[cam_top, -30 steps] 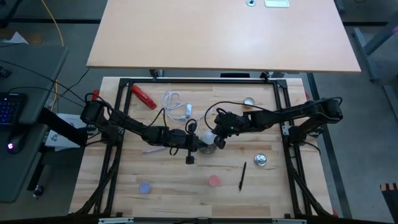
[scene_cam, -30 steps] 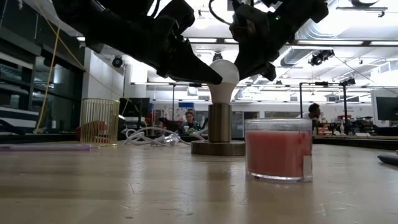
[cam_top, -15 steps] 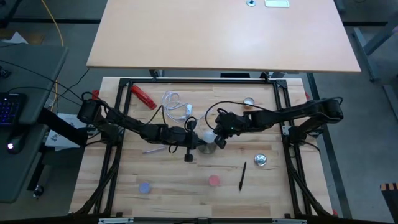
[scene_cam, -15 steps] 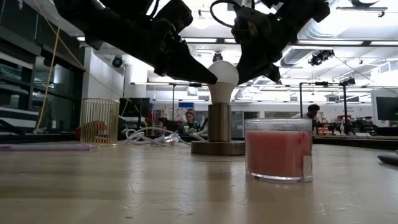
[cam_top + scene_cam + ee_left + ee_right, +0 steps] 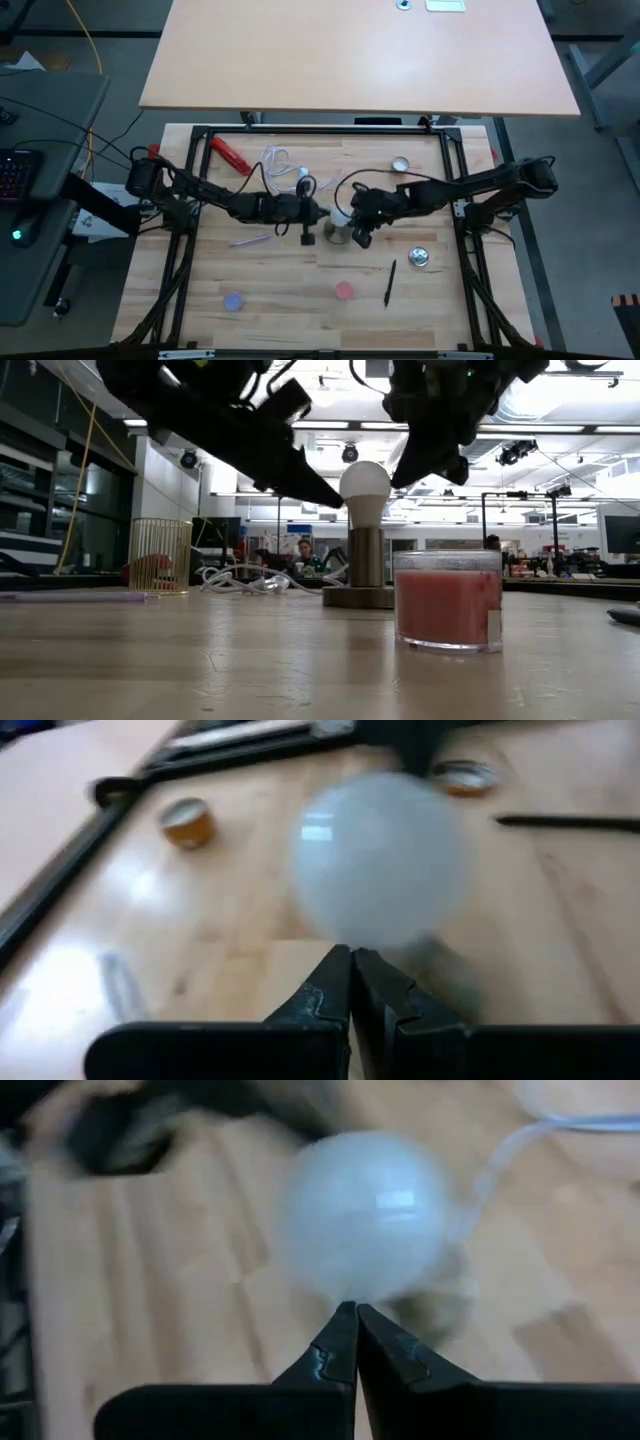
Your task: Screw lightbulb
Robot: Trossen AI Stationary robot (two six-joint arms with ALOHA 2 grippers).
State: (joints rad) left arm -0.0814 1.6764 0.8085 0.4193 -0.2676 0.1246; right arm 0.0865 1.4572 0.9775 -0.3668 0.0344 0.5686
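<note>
So the wooden table (image 5: 300, 280) fills the middle of the high view, with both arms reaching in toward its centre. The left gripper (image 5: 318, 213) comes from the left side of the frame and the right gripper (image 5: 352, 222) from the right; both have their fingers pinched fully together with nothing between them, which the wrist views show pretty clearly.

What changed: a second ago both closed tips were pressed up against the globe of the lightbulb (image 5: 365, 487) from either side. Now they've backed off a bit, and in the low view the bulb stands upright on its own in the grey socket stand (image 5: 364, 572), centre of frame, with the left tip just beside it and the right one up and off to the right. The bulb and stand also sit a bit further right in that view than before.

My read: the bulb is seated, and it's either done or they're resetting for another nudge-turn. Can't tell how deep the threads are.

Smaller stuff: a pink cup (image 5: 447, 600) in the right foreground.
</note>
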